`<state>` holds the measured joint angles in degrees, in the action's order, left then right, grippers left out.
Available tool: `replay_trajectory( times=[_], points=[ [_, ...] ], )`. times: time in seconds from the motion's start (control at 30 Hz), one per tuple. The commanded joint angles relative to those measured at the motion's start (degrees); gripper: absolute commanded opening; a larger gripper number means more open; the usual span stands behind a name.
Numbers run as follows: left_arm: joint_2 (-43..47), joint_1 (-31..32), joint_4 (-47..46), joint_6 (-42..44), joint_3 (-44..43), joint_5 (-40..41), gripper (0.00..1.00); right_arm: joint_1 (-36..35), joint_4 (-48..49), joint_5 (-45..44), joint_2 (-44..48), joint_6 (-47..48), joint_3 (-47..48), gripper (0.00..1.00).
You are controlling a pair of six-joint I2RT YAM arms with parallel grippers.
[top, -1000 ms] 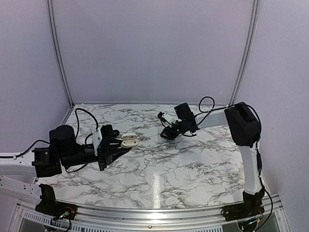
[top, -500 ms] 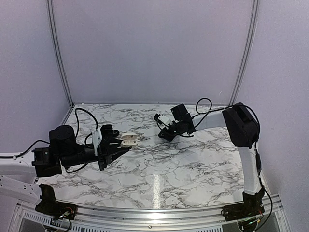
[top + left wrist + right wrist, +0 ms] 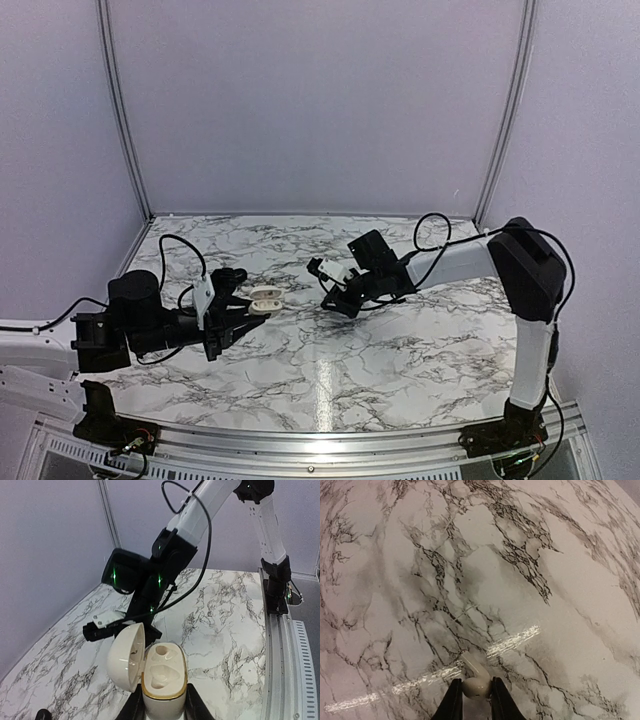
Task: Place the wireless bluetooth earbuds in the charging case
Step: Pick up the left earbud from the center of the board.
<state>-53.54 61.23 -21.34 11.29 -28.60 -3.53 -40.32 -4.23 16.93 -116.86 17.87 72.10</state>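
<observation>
Jaws of the left gripper [image 3: 163, 706], high over the near-left part of the marble-patterned desk [image 3: 400, 350], pinch the base of the charging case [image 3: 162, 680] from both sides, with its open side up. The case is white and glossy, with a thin tan band around the rim. Its lid [image 3: 127, 655] is swung open on the hinge toward the far side and stands nearly on edge beside the base. Two moulded hollows in the base lie exposed: a small round one at the end away from the jaws and a larger one closer to them, both showing pale plastic. A small dark mark sits inside the lid, too small to identify. Farther out and to the right, the right gripper [image 3: 476, 689] points toward the case, near it but apart from it. Its jaws are closed on an earbud [image 3: 475, 682], which reads off-white rather than dark. The rounded head sits between the two fingertips, and the short stem points away from them over the desk. Whether the earbud touches the desk cannot be told.
</observation>
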Motion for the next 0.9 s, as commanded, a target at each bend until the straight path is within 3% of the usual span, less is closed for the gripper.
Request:
replay_trajectory(
  times=[0.0,0.3,0.53,0.87],
  points=[
    [-0.90,0.14,-4.14,-2.74,2.25,1.68,0.00,-1.88,1.61,-0.60,8.64,0.39,-3.89,0.12],
    [-1.19,-0.23,-3.32,-4.56,3.58,2.85,0.00,-10.68,-3.34,-13.39,25.13,3.14,-8.95,0.11],
    [-2.09,-0.24,-3.01,-5.82,4.39,-1.33,0.00,-20.17,-10.60,-22.51,38.85,4.97,-10.47,0.11],
    [-4.47,-0.32,1.12,-8.80,-0.05,-11.78,0.00,-33.43,-17.71,-30.84,43.01,12.23,-7.47,0.10]
  ],
)
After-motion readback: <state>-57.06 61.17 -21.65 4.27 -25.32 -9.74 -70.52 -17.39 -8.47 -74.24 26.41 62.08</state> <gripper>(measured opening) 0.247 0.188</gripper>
